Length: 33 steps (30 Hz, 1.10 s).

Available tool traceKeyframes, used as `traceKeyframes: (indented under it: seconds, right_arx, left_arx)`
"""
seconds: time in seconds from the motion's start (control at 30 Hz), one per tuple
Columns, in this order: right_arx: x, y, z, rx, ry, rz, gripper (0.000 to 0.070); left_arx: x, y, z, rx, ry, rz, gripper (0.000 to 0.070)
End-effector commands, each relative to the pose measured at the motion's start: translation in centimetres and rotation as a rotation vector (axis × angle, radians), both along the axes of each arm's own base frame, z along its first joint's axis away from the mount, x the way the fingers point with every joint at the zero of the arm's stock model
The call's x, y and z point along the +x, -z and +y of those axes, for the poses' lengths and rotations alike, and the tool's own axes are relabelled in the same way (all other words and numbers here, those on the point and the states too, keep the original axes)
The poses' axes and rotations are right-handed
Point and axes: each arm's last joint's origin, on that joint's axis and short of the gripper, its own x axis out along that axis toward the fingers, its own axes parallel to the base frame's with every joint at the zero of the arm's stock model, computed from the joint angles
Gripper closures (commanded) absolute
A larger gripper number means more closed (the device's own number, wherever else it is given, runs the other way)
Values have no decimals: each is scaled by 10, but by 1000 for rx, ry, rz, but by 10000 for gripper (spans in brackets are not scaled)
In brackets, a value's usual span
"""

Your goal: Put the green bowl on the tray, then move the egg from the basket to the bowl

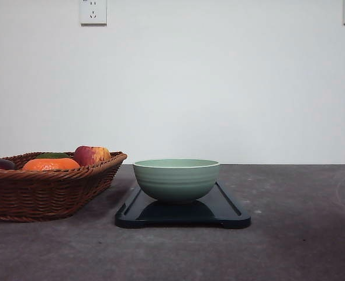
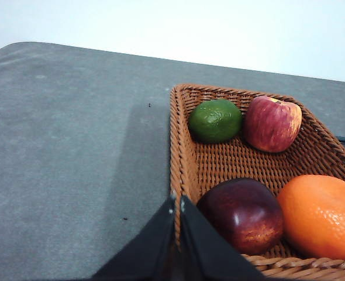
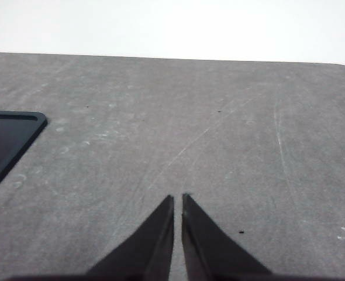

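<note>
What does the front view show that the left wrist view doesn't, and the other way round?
Front view alone: the green bowl sitting on the tray, and wall sockets.
Left wrist view alone: the left tool, its tips nearly together at the basket's edge, and a clear look at the dark red fruit.
Both: the basket, the orange, the green fruit, the red apple and the grey table.

A bare test setup, lab-like: scuffed grey tabletop (image 1: 301, 246) against a plain white wall (image 1: 219, 88) with two wall sockets (image 1: 93, 12).
</note>
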Motion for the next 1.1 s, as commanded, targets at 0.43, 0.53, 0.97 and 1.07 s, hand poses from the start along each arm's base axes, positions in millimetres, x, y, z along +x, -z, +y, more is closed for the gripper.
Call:
traceKeyframes:
  seconds: [0.43, 0.53, 0.97, 1.07]
  right_arx:
    - [0, 1, 0, 11, 3, -2, 684]
    - [0, 1, 0, 11, 3, -2, 684]
    - [0, 1, 0, 11, 3, -2, 684]
    - [0, 1, 0, 11, 3, -2, 684]
  left_arx:
    - [1, 7, 0, 4, -1, 24, 700]
    - [1, 7, 0, 4, -2, 24, 700]
    - [1, 7, 0, 4, -2, 24, 700]
    - [1, 7, 0, 4, -2, 24, 700]
